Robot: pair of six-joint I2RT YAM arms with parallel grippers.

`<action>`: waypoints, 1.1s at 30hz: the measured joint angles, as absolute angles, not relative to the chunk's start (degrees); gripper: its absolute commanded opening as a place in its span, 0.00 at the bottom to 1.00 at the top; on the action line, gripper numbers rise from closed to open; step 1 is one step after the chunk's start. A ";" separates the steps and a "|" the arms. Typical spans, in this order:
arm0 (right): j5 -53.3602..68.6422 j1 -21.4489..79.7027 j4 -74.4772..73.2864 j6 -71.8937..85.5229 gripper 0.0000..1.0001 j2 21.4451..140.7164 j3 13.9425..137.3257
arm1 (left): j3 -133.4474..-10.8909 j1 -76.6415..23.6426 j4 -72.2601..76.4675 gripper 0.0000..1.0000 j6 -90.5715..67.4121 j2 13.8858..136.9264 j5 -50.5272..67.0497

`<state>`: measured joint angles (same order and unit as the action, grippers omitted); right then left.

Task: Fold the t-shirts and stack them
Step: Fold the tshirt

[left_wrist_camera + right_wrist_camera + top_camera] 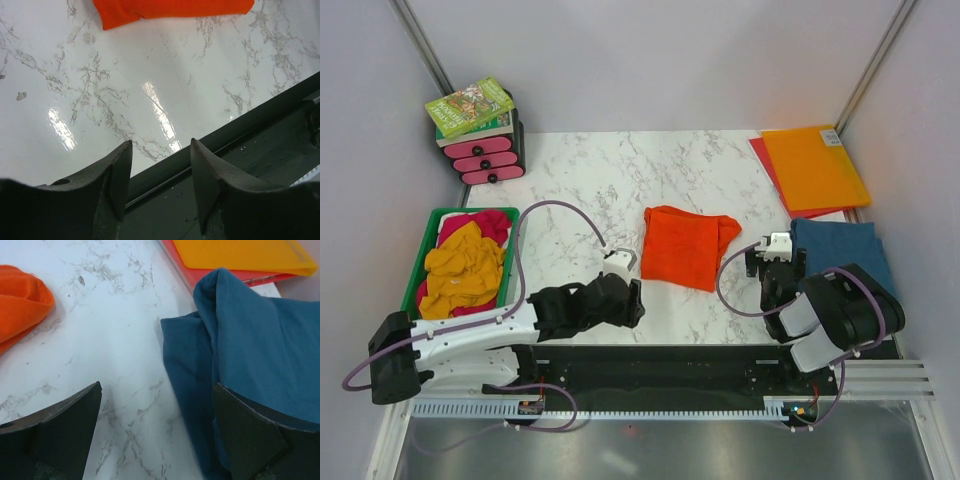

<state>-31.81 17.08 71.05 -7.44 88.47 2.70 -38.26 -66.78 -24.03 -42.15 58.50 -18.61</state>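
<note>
while just beside folders (815,165), teal t-shirt (845,250)

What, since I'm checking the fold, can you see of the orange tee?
The orange tee is bright, soft, cotton-looking cloth, folded into a rough, slightly skewed rectangle, lumpy at its far right corner. It lies flat in the middle of the marble table, touching nothing else. The left gripper and right gripper, both open, flank it without contact.
</note>
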 measured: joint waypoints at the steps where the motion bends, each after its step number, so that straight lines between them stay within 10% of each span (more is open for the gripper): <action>1: -29.85 16.10 71.99 -7.22 0.98 89.36 2.72 | -38.44 -66.83 -24.05 0.57 -42.17 59.24 -18.59; 33: -25.26 10.74 72.88 -1.26 0.98 89.08 10.46 | -57.71 -71.55 -30.70 0.60 -42.61 78.19 -28.97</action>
